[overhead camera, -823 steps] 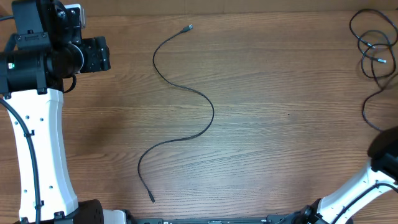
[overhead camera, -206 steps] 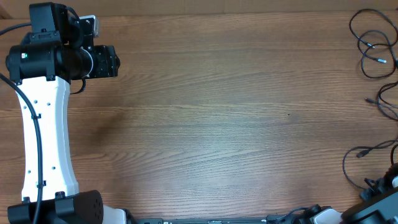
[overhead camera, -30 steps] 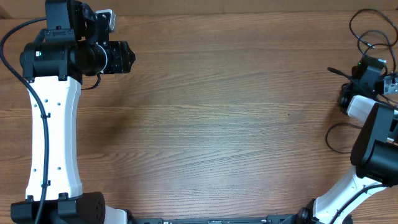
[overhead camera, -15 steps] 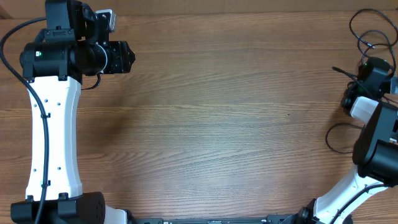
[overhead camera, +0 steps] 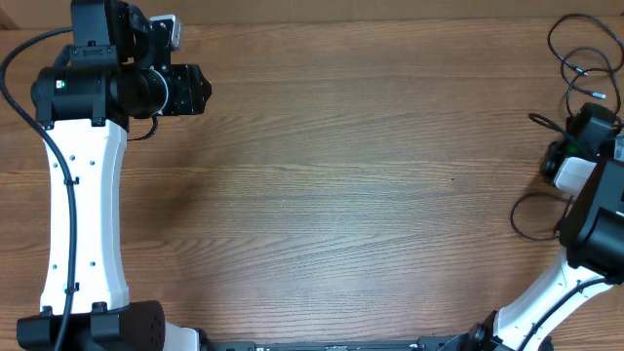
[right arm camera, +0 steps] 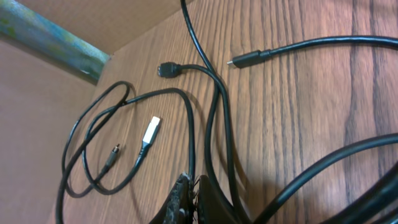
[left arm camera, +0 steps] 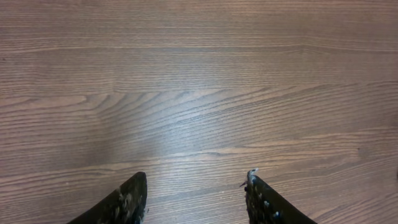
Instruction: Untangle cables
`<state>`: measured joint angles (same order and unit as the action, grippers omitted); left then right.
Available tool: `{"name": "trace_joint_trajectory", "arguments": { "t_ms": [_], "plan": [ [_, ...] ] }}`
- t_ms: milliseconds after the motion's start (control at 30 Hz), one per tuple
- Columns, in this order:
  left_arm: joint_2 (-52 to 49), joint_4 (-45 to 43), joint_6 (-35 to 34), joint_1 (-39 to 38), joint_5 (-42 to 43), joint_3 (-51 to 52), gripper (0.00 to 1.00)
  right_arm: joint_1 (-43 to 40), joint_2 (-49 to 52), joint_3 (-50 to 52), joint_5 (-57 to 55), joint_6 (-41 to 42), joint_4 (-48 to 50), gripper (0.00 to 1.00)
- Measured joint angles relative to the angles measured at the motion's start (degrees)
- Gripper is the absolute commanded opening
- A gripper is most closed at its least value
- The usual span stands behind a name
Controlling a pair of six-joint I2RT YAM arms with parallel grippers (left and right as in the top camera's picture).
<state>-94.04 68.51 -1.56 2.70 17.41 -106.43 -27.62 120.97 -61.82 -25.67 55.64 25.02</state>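
- The left gripper (left arm camera: 196,188) hovered over bare wood of the table (left arm camera: 199,74), at its far-left part in the overhead view. Its two fingers stood about half open with nothing between them.
- The right gripper (right arm camera: 193,194) sat at the right edge of the table, low over the cables (right arm camera: 221,90). Its fingertips were pressed together, and one thin strand ran straight into the pinch.
- The cables lay in loose, overlapping loops at the far-right corner of the table, well apart from the left arm.
- In the right wrist view, a silvery flat plug (right arm camera: 151,130) and a small pin-type plug (right arm camera: 112,152) lay inside one thin loop.
- A dark connector (right arm camera: 168,68) and a second dark plug (right arm camera: 247,59) lay farther out on the wood, each on a thicker strand.
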Motion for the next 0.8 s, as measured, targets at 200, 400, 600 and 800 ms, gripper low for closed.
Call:
{"name": "trace_joint_trajectory", "arguments": {
  "t_ms": [200,400,600,800],
  "plan": [
    [0.0,0.0,-0.1,0.0,0.0,0.0,0.51,0.0,3.2,0.0,1.3,-0.2,0.3,0.04],
    [0.0,0.0,-0.2,0.0,0.0,0.0,0.51,0.0,4.1,-0.3,2.4,-0.2,-1.1,0.04],
    [0.0,-0.1,-0.2,0.0,0.0,0.0,0.51,-0.7,3.0,-1.8,6.0,-0.2,-6.8,0.04],
    [0.0,-0.4,-0.2,0.0,0.0,0.0,0.51,-0.7,-1.9,-1.9,12.2,1.6,-18.8,0.04]
  ]
}}
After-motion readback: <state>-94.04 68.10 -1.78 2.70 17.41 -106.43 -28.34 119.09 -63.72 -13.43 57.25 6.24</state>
